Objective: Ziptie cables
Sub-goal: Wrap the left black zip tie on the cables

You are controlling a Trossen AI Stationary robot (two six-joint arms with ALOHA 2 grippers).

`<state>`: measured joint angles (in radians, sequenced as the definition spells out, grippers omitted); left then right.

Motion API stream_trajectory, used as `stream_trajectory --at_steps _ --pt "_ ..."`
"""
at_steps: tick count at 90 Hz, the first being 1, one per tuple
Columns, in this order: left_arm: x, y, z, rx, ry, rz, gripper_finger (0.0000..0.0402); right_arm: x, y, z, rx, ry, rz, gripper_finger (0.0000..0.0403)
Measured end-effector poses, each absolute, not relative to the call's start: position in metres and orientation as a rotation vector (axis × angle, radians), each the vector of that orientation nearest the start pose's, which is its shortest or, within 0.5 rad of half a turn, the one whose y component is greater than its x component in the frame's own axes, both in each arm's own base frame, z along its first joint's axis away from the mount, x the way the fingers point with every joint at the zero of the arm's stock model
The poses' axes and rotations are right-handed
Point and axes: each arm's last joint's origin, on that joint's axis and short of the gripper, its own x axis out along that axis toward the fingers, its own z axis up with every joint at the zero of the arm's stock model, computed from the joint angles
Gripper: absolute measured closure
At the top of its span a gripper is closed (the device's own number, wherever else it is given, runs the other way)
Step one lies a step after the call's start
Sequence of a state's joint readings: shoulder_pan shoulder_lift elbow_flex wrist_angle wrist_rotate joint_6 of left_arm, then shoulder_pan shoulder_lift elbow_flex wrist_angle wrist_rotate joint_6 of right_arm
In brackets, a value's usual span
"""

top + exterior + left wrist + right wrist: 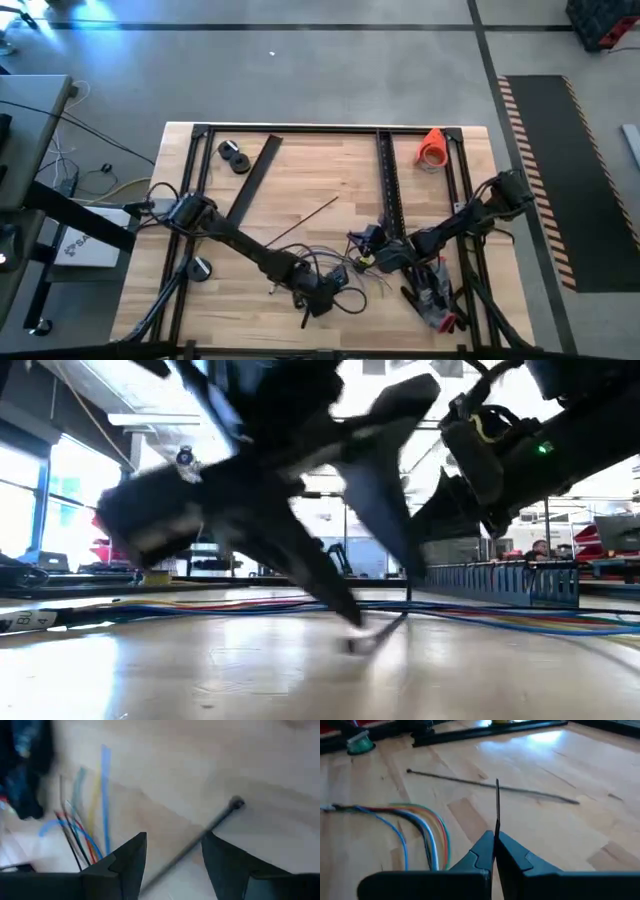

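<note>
Thin multicoloured limp cables (345, 268) lie on the wooden desk (300, 180), between the released left tool (318, 300) at seven o'clock and the right tool (494, 851), apparently clenched on a thin black ziptie (497, 802).

Limp multicoloured cables (420, 827) flat on table (560, 845)

Two zip ties: one (490, 785) lies beside the cables (420, 825), one (497, 802) is pinched upright. Three black discs (234, 155), one orange tape roll (432, 147).
</note>
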<state>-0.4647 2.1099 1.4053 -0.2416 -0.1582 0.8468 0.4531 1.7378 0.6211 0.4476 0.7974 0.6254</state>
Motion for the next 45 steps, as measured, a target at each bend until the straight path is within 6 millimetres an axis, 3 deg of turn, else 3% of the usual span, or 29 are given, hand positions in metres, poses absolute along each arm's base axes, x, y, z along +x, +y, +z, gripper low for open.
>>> stream_trajectory --at_steps 11,45 --pt "0.388 -0.193 0.131 1.039 0.773 -0.699 0.0227 0.273 0.111 0.116 0.203 0.405 -0.495 0.0403" --pt "0.396 -0.196 0.106 1.011 0.607 -0.587 0.0227 0.273 0.111 0.116 0.202 0.401 -0.502 0.0403"
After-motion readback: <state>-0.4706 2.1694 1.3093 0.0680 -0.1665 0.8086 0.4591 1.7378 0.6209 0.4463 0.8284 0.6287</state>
